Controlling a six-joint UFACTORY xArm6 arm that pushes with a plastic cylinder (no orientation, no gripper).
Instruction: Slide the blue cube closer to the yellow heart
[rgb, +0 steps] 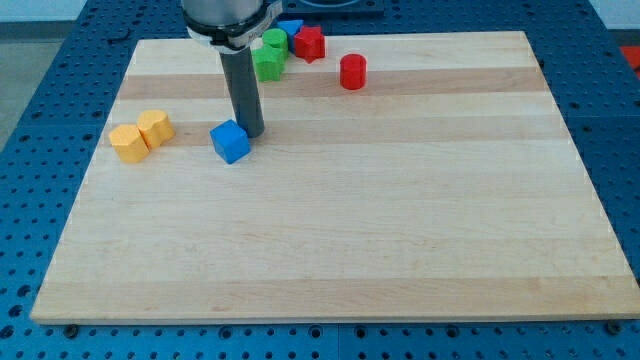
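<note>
My tip touches the blue cube's right; yellow blocks lie left, near the surface's edge; the rod grasps nothing.

My tip just beside the blue cube, two yellow blocks well to the view's left

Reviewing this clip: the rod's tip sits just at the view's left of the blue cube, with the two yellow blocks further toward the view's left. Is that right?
Not quite. In the camera view, my tip sits at the view's right of the blue cube, right beside its upper right corner, not its left. The rest holds: the two yellow blocks lie further toward the view's left, side by side.
</note>
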